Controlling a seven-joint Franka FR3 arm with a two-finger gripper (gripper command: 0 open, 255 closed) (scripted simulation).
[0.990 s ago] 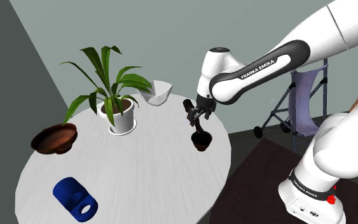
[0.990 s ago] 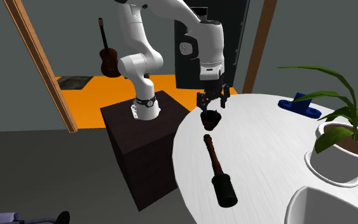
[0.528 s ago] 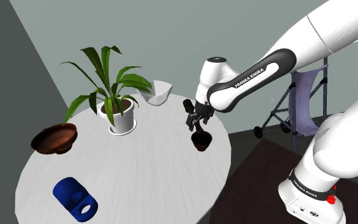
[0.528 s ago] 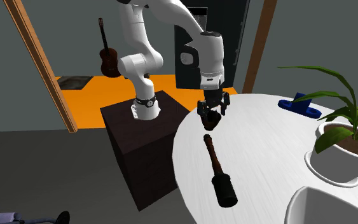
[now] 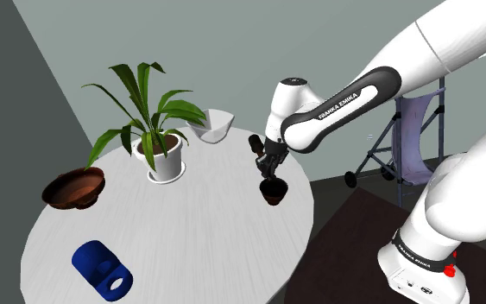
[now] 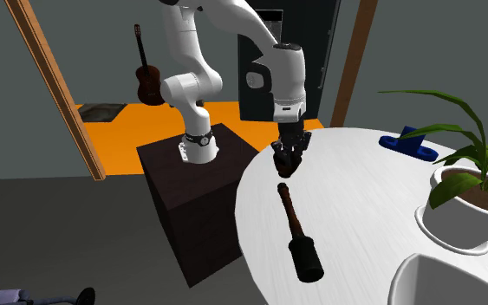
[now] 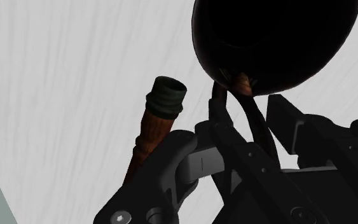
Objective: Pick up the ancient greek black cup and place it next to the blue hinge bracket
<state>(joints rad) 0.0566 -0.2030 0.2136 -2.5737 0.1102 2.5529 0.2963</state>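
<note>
The black cup (image 5: 273, 192) (image 6: 285, 165) stands upright on the round white table (image 5: 189, 237) (image 6: 363, 217), near the edge by the arm. My gripper (image 5: 269, 172) (image 6: 287, 155) (image 7: 250, 121) comes down on it from above. In the wrist view the cup (image 7: 273, 44) has a thin dark handle, and the two black fingers (image 7: 226, 126) press in on it from both sides. The blue hinge bracket (image 5: 101, 269) (image 6: 411, 143) lies far from the cup, at the shoulder view's lower left.
A brown-handled tool with a black head (image 6: 296, 234) (image 7: 155, 127) lies just beside the cup. A potted plant (image 5: 165, 155) (image 6: 467, 199), a brown bowl (image 5: 72, 187) and a white bowl (image 5: 211, 126) stand further along the table. My dark stand (image 6: 194, 204) adjoins the edge.
The gripper came down onto the cup, and its fingers, spread a second ago, have drawn together on the handle. The cup has stayed in place.
</note>
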